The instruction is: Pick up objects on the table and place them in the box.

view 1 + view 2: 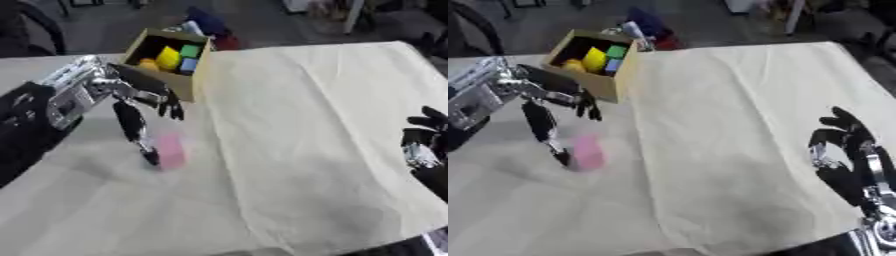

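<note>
The left robot hand [553, 117] reaches spread fingers down beside a pink block [588, 151] on the cream-clothed bench [737, 125], near an open cardboard box [592, 62].

**How my 2 eyes are set**

Both views come from my head, looking steeply down and forward across the cloth-covered table [332, 125] toward the cardboard box [166, 57] at its far left, with floor beyond. The left eye view sits slightly to the left of the right eye view, so everything lies further left in the right one. They share nearly the whole scene: box, cloth, my left hand [140, 107]. My right hand [846, 150] shows fuller in the right eye view and is cut off at the left eye view's edge.
</note>
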Robot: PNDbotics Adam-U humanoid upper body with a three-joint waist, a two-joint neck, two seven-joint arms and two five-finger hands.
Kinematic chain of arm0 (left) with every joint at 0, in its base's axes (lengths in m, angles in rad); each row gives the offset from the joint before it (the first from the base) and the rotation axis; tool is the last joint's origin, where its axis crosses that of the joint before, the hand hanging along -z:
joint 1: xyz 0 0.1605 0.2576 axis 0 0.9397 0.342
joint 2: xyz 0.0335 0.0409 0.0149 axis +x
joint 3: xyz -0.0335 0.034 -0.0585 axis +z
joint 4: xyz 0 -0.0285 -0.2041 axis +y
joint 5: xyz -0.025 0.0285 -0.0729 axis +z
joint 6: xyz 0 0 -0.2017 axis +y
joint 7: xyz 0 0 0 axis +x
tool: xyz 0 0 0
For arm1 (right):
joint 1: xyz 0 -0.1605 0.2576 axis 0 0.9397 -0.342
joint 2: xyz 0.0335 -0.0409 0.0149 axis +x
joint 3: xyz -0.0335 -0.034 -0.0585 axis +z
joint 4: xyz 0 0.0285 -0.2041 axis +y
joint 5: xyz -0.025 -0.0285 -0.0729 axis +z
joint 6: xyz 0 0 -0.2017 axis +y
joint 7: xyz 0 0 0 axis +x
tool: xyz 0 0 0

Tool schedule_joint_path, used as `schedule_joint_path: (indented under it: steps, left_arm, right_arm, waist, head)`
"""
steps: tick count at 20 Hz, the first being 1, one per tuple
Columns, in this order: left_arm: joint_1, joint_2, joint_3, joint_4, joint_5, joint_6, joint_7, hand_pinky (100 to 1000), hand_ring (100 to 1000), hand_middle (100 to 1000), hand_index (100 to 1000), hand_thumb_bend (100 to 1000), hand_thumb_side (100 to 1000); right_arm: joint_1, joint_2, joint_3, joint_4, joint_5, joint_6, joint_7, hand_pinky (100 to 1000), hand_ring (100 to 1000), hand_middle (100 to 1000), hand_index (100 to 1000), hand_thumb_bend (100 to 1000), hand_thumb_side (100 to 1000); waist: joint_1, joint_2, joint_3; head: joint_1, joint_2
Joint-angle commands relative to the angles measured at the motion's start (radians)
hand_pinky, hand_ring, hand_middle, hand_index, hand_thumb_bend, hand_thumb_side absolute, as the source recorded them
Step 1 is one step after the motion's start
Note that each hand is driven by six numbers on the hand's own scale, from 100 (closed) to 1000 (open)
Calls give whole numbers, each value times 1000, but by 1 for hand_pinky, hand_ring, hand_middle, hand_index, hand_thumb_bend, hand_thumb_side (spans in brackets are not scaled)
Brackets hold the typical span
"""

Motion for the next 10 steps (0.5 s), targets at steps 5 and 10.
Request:
schedule_joint_path:
  steps: [5, 10]
  left_arm:
    - [-5, -32, 26, -25, -132, -58, -44, 658, 627, 663, 812, 685, 410]
    - [18, -54, 32, -25, -173, -46, 39, 545, 511, 535, 718, 540, 219]
  right_arm:
    - [-11, -14, -3, -13, 4, -2, 5, 859, 776, 789, 942, 100, 432]
    - [-12, -12, -2, -13, 3, -3, 6, 859, 776, 789, 941, 100, 432]
  waist:
    - [3, -14, 2]
    - [3, -11, 1]
  head:
    - [1, -3]
    - [3, -3]
